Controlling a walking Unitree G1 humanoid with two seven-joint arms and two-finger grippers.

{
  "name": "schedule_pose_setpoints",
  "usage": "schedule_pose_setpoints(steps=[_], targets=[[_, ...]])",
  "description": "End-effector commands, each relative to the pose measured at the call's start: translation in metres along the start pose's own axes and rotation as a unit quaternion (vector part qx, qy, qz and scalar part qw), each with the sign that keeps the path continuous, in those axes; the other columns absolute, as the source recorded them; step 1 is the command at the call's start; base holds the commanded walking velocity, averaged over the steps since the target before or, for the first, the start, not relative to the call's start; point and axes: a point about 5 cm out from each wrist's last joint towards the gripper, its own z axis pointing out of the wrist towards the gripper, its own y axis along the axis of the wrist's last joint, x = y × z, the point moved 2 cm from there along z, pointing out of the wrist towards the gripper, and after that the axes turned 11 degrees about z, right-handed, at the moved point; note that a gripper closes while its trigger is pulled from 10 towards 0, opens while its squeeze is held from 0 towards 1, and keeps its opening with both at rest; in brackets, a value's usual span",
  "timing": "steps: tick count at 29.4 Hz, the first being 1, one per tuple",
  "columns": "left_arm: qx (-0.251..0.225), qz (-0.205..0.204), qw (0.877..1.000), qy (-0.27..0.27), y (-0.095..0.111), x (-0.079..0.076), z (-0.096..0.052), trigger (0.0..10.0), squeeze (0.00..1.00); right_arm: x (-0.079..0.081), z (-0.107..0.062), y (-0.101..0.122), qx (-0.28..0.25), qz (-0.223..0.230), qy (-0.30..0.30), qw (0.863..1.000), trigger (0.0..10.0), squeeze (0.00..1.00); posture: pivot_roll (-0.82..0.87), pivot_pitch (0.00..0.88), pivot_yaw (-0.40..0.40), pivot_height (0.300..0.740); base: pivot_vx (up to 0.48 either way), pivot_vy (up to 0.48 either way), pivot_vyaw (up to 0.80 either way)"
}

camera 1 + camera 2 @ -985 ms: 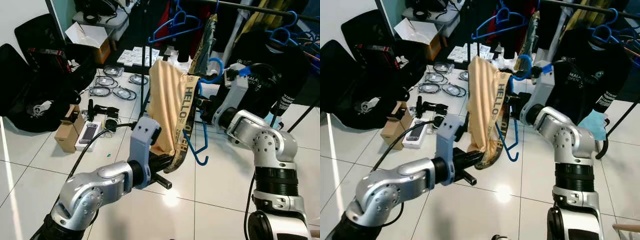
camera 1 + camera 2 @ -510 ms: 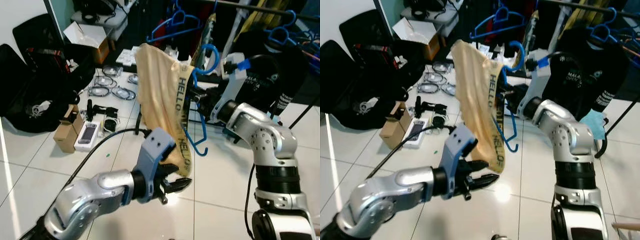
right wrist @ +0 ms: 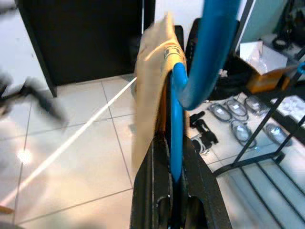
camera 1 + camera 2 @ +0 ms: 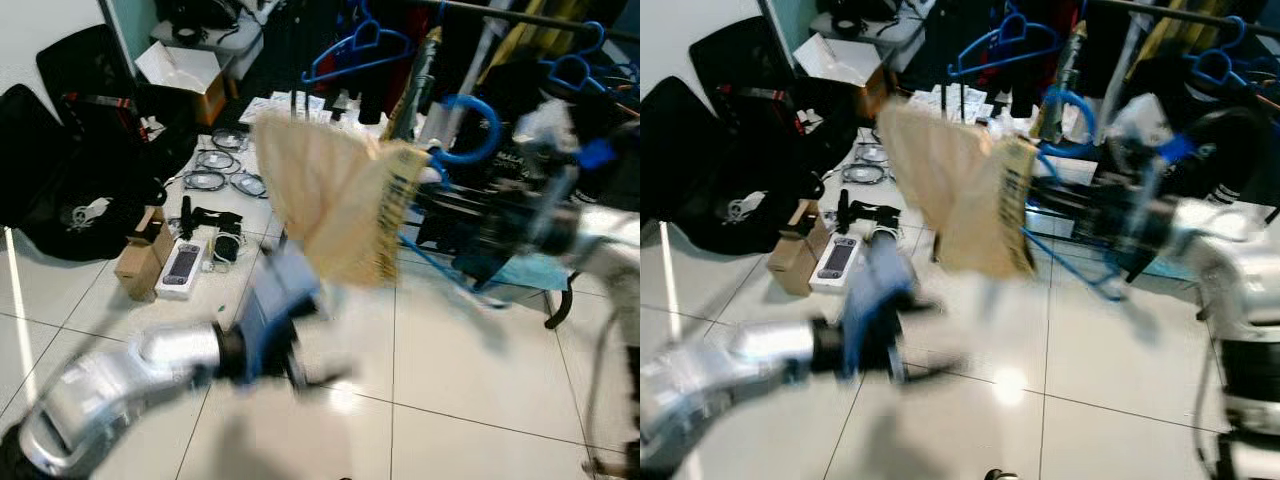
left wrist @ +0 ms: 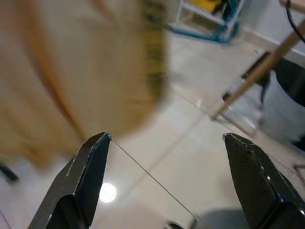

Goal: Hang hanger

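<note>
Blue hanger [image 3: 177, 114] draped in tan cloth [image 4: 325, 195], pinched by right fingers [image 3: 157, 186]; left fingers [image 5: 88, 176] spread.

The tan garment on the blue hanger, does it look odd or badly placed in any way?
Yes. The tan garment is bunched to one side of the blue hanger and flares out sideways, not hanging straight. The right gripper pinches the hanger; the left gripper is open below the cloth.
</note>
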Motion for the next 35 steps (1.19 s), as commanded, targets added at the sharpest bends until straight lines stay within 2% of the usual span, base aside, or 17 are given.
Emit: schedule_pose_setpoints(steps=[1,4,5,7,8,9,10,12,14,15,18,20,24,26,28,31,35], targets=[[-0.022,0.001,0.999,0.023,0.006,0.011,-0.003,10.0,0.28,0.002,-0.006,0.005,-0.003,-0.010,0.022,1.000,10.0,0.00,-0.05,0.130,-0.029,0.740,0.000,0.000,0.00],[-0.022,0.001,0.999,0.023,0.006,0.011,-0.003,10.0,0.28,0.002,-0.006,0.005,-0.003,-0.010,0.022,1.000,10.0,0.00,-0.05,0.130,-0.029,0.740,0.000,0.000,0.00],[-0.051,0.019,0.997,0.060,0.020,0.030,-0.011,10.0,0.00,0.004,-0.012,0.008,-0.001,-0.013,0.042,0.999,10.0,0.00,-0.05,0.125,-0.026,0.740,0.000,0.000,0.00],[-0.051,0.019,0.997,0.060,0.020,0.030,-0.011,10.0,0.00,0.004,-0.012,0.008,-0.001,-0.013,0.042,0.999,10.0,0.00,-0.05,0.125,-0.026,0.740,0.000,0.000,0.00],[-0.080,0.039,0.993,0.079,0.036,0.046,-0.022,10.0,0.00,0.008,-0.017,0.009,0.005,-0.014,0.067,0.998,10.0,0.00,-0.04,0.119,-0.024,0.740,0.000,0.000,0.00],[-0.100,0.088,0.988,0.078,0.055,0.059,-0.034,10.0,0.00,0.015,-0.017,0.006,0.015,-0.010,0.099,0.995,10.0,0.00,-0.03,0.113,-0.019,0.740,0.000,0.000,0.00],[-0.100,0.088,0.988,0.078,0.055,0.059,-0.034,10.0,0.00,0.015,-0.017,0.006,0.015,-0.010,0.099,0.995,10.0,0.00,-0.03,0.113,-0.019,0.740,0.000,0.000,0.00],[-0.108,0.179,0.976,0.054,0.081,0.070,-0.047,10.0,0.00,0.027,-0.008,-0.006,0.039,-0.003,0.150,0.988,10.0,0.00,-0.02,0.108,-0.011,0.740,0.000,0.000,0.00],[-0.108,0.179,0.976,0.054,0.081,0.070,-0.047,10.0,0.00,0.027,-0.008,-0.006,0.039,-0.003,0.150,0.988,10.0,0.00,-0.02,0.108,-0.011,0.740,0.000,0.000,0.00],[-0.107,0.208,0.971,0.043,0.089,0.073,-0.049,10.0,0.00,0.030,-0.003,-0.012,0.048,-0.001,0.165,0.985,10.0,0.00,-0.02,0.106,-0.008,0.740,0.000,0.000,0.00],[-0.107,0.248,0.963,0.016,0.100,0.074,-0.049,10.0,0.00,0.034,0.004,-0.022,0.060,0.000,0.182,0.981,10.0,0.00,-0.01,0.103,-0.005,0.740,0.000,0.000,0.00],[-0.108,0.257,0.960,-0.005,0.102,0.071,-0.047,10.0,0.00,0.037,0.009,-0.025,0.060,0.000,0.190,0.980,10.0,0.00,-0.01,0.101,-0.003,0.740,0.000,0.000,0.00],[-0.105,0.259,0.960,-0.032,0.102,0.065,-0.044,10.0,0.00,0.039,0.012,-0.025,0.057,0.001,0.196,0.979,10.0,0.00,-0.01,0.100,-0.001,0.740,0.000,0.000,0.00],[-0.059,0.250,0.959,-0.120,0.082,0.045,-0.034,10.0,0.00,0.044,0.022,-0.025,0.051,-0.002,0.208,0.977,10.0,0.00,-0.01,0.098,0.007,0.740,0.000,0.000,0.00],[-0.059,0.250,0.959,-0.120,0.082,0.045,-0.034,10.0,0.00,0.044,0.022,-0.025,0.051,-0.002,0.208,0.977,10.0,0.00,-0.01,0.098,0.007,0.740,0.000,0.000,0.00],[0.022,0.228,0.954,-0.196,0.053,0.030,-0.028,10.0,0.00,0.049,0.032,-0.028,0.050,-0.005,0.221,0.974,10.0,0.00,-0.01,0.098,0.010,0.740,0.000,0.000,0.00],[0.041,0.229,0.951,-0.205,0.047,0.031,-0.028,10.0,0.00,0.052,0.034,-0.029,0.052,-0.005,0.230,0.972,10.0,0.00,0.00,0.099,0.010,0.740,0.000,0.000,0.00]])
